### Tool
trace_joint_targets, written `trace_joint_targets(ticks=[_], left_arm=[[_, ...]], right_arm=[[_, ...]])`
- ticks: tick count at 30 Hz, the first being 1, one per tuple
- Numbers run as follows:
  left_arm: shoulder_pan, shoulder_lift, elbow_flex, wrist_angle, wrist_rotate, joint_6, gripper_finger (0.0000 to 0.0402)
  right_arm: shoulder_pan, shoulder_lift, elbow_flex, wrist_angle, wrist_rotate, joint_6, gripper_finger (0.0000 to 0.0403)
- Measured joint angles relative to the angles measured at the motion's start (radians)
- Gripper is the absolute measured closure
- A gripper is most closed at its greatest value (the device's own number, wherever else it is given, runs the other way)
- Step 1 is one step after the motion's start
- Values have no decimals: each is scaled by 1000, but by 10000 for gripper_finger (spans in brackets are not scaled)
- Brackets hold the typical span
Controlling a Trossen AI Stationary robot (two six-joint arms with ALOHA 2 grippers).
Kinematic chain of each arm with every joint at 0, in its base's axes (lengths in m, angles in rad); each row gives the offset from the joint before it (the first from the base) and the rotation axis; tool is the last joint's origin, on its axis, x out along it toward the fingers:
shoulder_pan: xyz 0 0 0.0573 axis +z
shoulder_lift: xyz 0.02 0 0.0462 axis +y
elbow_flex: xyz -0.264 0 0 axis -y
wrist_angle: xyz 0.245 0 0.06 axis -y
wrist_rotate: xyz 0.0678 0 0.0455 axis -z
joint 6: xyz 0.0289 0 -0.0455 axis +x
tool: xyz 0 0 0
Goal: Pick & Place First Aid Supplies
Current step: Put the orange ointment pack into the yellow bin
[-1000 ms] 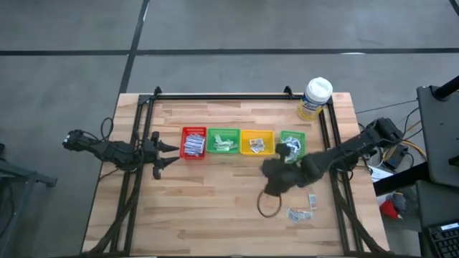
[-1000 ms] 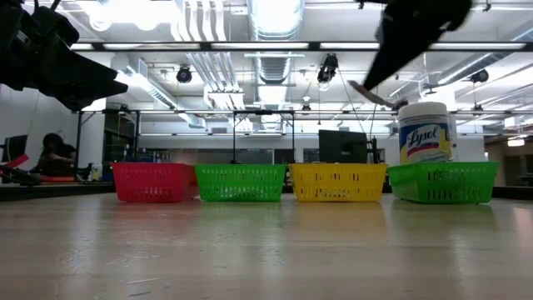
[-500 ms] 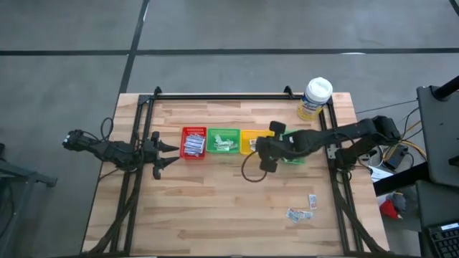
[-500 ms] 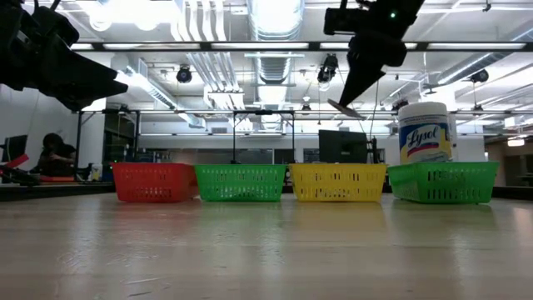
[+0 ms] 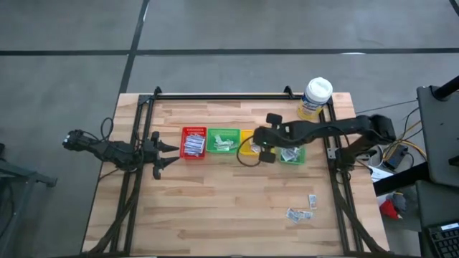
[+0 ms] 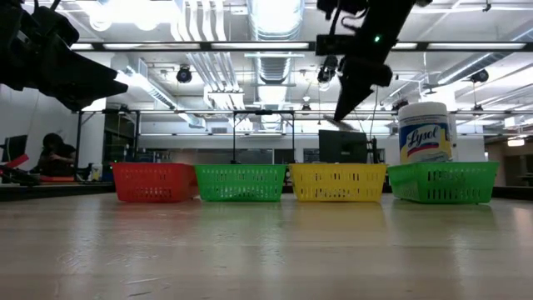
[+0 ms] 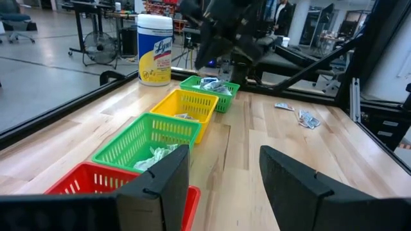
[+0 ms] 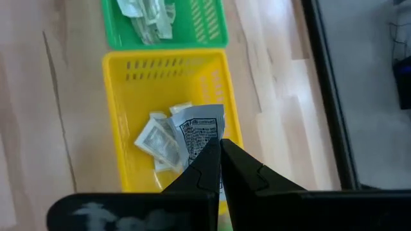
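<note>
My right gripper [image 8: 220, 151] hovers over the yellow tray [image 8: 119, 115], shut on a grey-white printed packet [image 8: 200, 131]. In the high view it [image 5: 259, 145] is above the same tray [image 5: 248, 136]. A few similar packets [image 8: 157, 141] lie flat on that tray's floor. Two or three loose packets [image 5: 301, 212] lie flat on the table near its right near corner. My left gripper [image 5: 174, 153] waits open at the table's left side, beside the red tray [image 5: 193, 142]. My right gripper pinches the grey-white packet between its two fingers, at the packet's edge nearest the fingertips [image 8: 212, 142]. The fingers come from above, pointing down. The packet is lifted clear and sticks out past the fingertips over the yellow tray.
Four trays stand in a row: red, green [image 5: 224, 140], yellow and a second green one [image 5: 292, 152], each with packets inside. A white-lidded yellow-labelled tub [image 5: 315, 97] stands at the far right corner. A black frame rail [image 5: 222, 94] runs along the table's edges.
My right gripper has travelled from the table's right near area toward the far edge, from in front of the yellow tray to above it, carrying the packet. It stayed shut. My left arm kept still.
</note>
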Motion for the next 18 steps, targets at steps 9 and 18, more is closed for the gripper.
trace_joint_targets(ticks=[9, 18], left_arm=[[0, 1, 0, 5, 0, 0, 213], [0, 1, 0, 5, 0, 0, 213]], right_arm=[[-91, 116, 0, 40, -86, -81, 394], [-112, 215, 0, 83, -121, -130, 394]])
